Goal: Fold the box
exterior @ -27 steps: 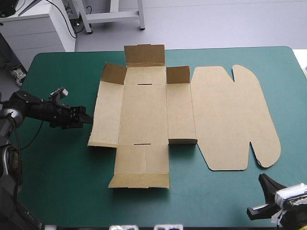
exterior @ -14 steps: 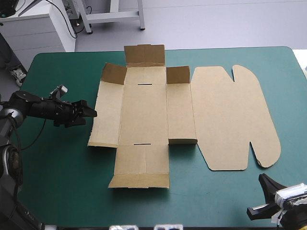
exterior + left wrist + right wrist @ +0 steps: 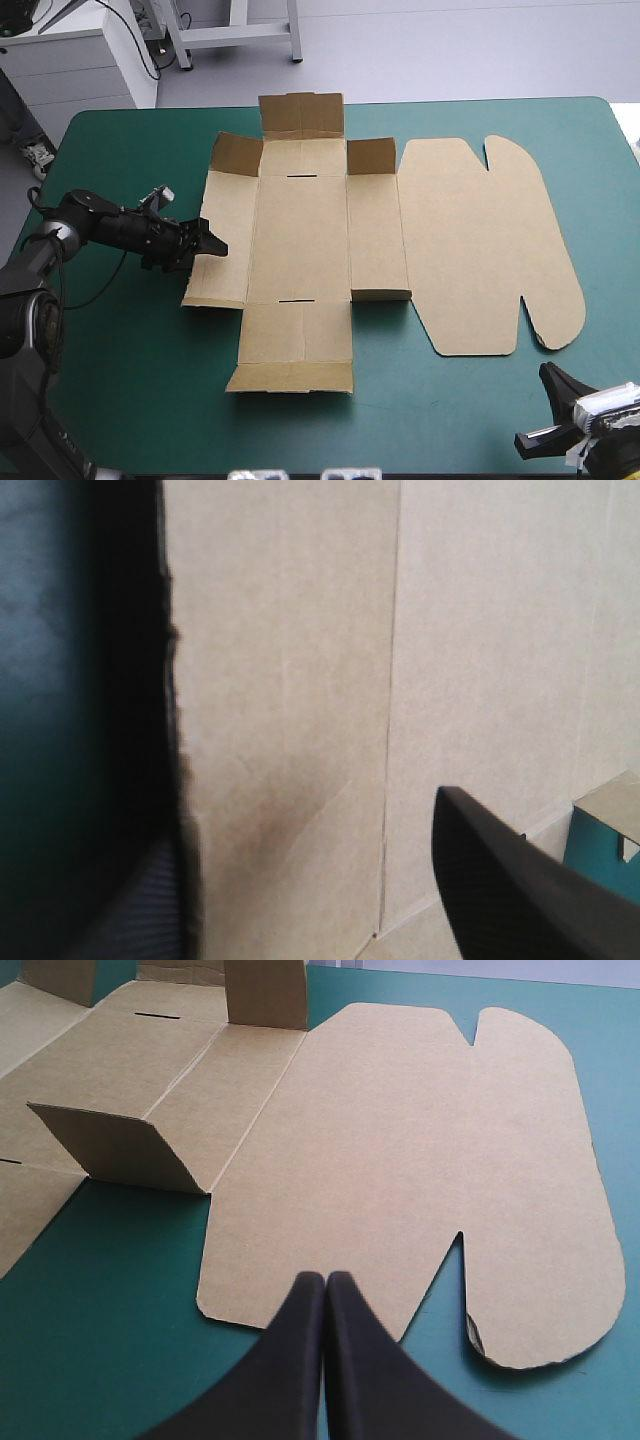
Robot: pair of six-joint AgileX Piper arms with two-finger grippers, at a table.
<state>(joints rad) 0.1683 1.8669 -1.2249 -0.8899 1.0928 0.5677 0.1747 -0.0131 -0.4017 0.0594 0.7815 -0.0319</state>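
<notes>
Left gripper [image 3: 212, 244]: low over the teal-green cover [image 3: 120, 380], jaws wide, tips at the box's left edge. In its wrist view one black finger [image 3: 520, 890] sits over the board and the other at the cut edge, so it looks set to take that edge between them.
Left wall panel [image 3: 222, 235]: straight ahead of that gripper, lying flat; I'd say it's the piece meant to be lifted.
Box [image 3: 300, 230]: mid-table, between the two grippers, mostly flat. The far end panel [image 3: 300, 115] and a small corner flap [image 3: 238, 155] beyond the left gripper already stand up, which should give the wall something to tuck against.
Lid [image 3: 480, 240]: flat, ahead of the right gripper, spread away from the tray part so it stays out of the folding.
Right gripper [image 3: 325, 1282]: fingers pressed together in a point, holding nothing, back by the table's near edge and apart from the lid's rim; idle, by the look of it.
Stage: early, I'd judge; most walls are not yet raised.
</notes>
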